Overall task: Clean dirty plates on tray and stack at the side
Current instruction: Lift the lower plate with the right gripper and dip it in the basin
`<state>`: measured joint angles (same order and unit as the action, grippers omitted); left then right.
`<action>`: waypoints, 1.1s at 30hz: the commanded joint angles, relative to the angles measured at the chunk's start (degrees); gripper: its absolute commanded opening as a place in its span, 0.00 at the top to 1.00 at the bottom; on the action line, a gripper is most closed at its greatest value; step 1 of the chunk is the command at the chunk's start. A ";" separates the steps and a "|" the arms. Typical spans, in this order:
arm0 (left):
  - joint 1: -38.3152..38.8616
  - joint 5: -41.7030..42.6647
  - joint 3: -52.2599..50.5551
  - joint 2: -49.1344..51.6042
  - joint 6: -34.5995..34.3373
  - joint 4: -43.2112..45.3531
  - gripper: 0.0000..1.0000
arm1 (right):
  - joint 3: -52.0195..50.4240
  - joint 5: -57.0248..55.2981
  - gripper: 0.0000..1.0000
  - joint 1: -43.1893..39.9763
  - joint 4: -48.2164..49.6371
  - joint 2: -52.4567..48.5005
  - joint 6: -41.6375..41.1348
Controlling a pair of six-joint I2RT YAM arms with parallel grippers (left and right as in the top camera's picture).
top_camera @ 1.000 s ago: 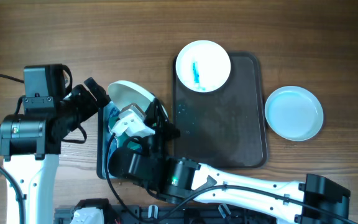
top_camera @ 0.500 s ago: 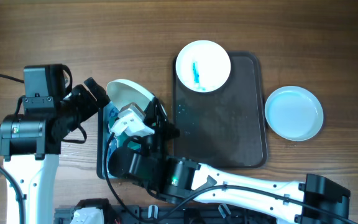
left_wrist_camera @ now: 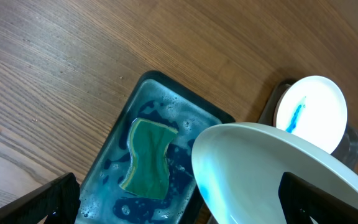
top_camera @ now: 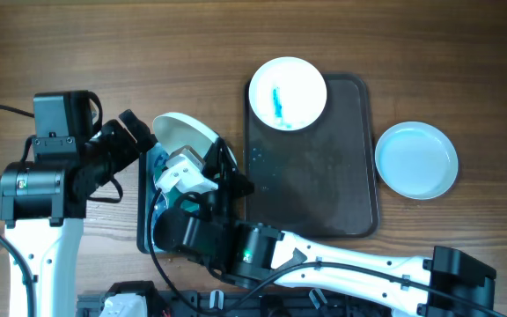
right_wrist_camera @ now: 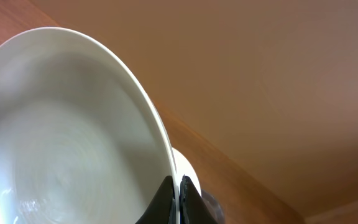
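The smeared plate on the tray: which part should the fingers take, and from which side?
Take the smeared plate by its thin rim, one finger inside, one outside. Come from the far side, where it juts past the tray edge; the rim there likely has free space under it.

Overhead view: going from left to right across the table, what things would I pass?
From the left: black-and-white left robot arm → tilted round white plate held up in the air → round white plate with a blue smear → plain white round plate on the wood.

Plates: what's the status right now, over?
Right hand shut on tilted plate, over blue tub. Left hand open. Smeared plate on tray corner; plain plate beside it. Nothing blocking.
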<state>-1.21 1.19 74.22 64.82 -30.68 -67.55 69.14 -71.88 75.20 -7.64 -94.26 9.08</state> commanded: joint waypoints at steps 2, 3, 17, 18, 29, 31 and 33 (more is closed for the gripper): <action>-0.42 0.28 0.81 -0.26 0.28 -0.02 0.00 | 1.14 -1.55 0.96 0.17 0.35 0.79 0.44; -0.42 0.28 0.81 -0.26 0.28 -0.02 0.00 | 1.14 -1.55 0.96 0.17 0.35 0.79 0.44; -0.42 0.28 0.81 -0.26 0.28 -0.02 0.00 | 1.14 -1.57 0.96 0.17 0.35 0.79 2.67; -0.42 0.28 0.81 -0.26 0.28 -0.02 0.00 | 1.14 -1.57 0.96 0.17 0.35 0.79 2.67; -0.42 0.28 0.81 -0.26 0.28 -0.02 0.00 | 1.14 -1.60 0.96 0.17 0.57 0.79 2.99; -0.42 0.28 0.81 -0.26 0.28 -0.02 0.00 | 1.14 -1.60 0.96 0.15 0.57 0.79 3.93; -0.42 0.28 0.81 -0.26 0.28 -0.02 0.00 | 1.14 -0.52 0.96 -0.15 3.26 0.79 6.10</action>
<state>-1.21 1.19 74.22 64.82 -30.68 -67.55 69.14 -71.90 75.20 -7.20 -94.26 12.62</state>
